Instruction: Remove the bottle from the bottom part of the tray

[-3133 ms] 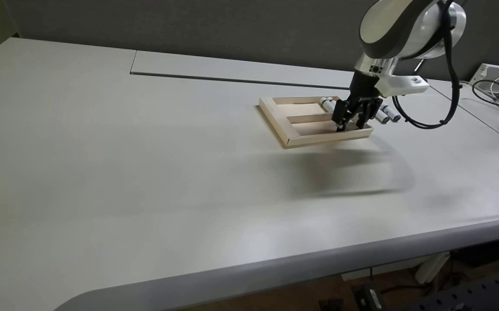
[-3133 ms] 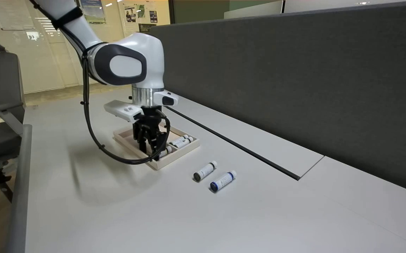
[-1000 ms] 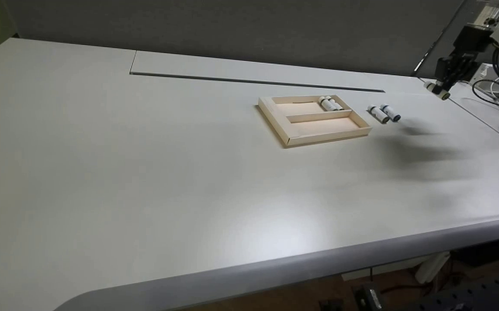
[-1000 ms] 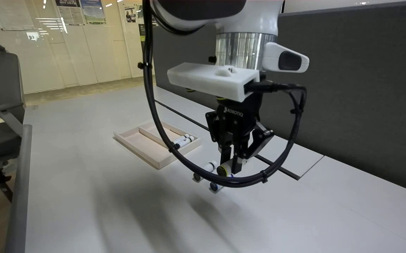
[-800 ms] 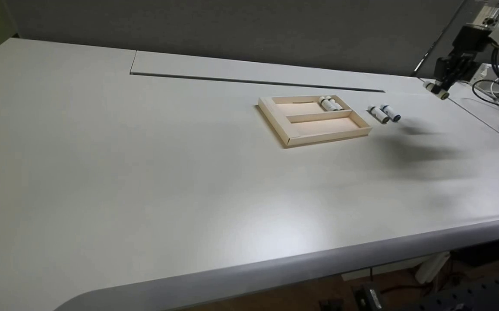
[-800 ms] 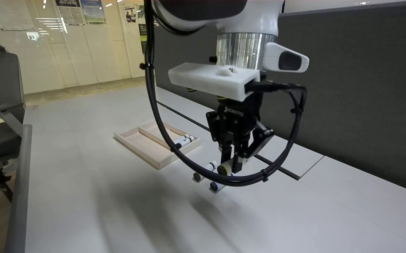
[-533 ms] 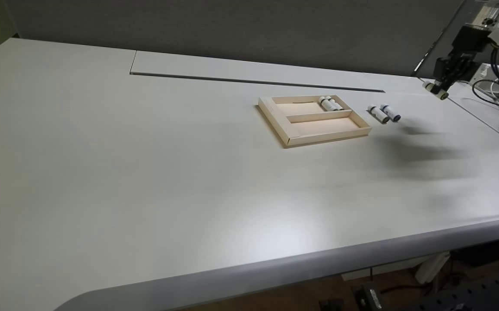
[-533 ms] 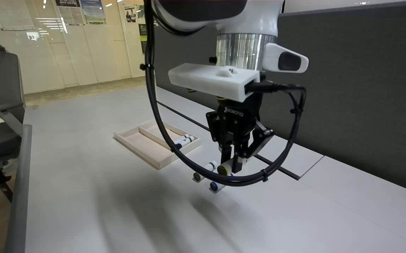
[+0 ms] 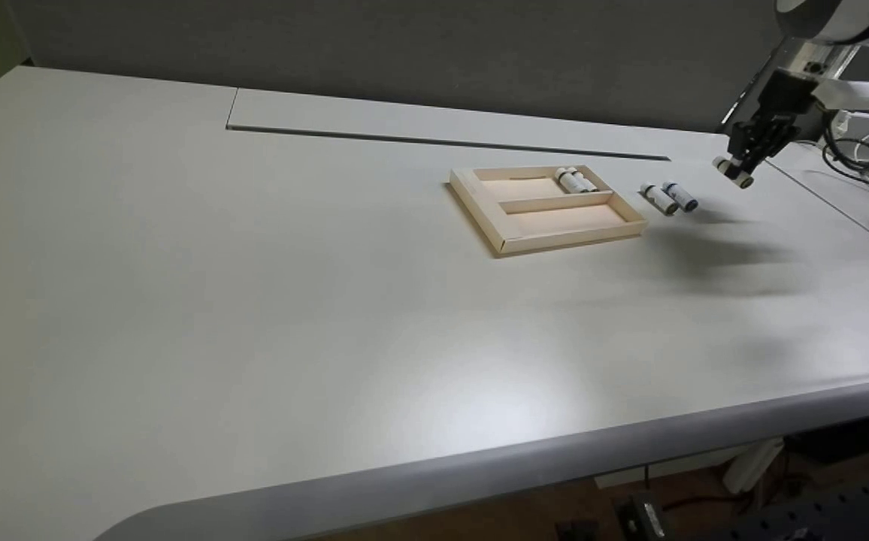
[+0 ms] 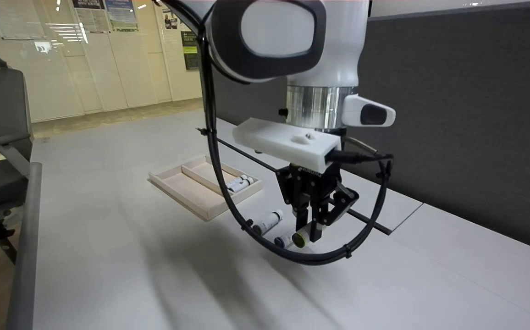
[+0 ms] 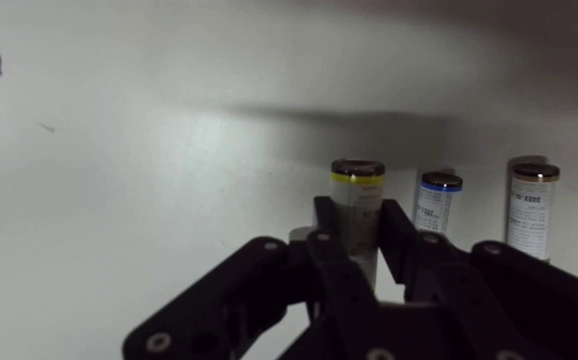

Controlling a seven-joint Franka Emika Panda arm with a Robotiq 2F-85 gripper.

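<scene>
Bottle banded in yellow is held clamped by the jaws above the tabletop, clear of the tray, which is seen between the grey front edge and the dark partition.

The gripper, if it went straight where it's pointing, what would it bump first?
Probably the table, with the bottle in the gripper touching down first. The blue-banded vial lies close beside that line, though the depth is unclear.
</scene>
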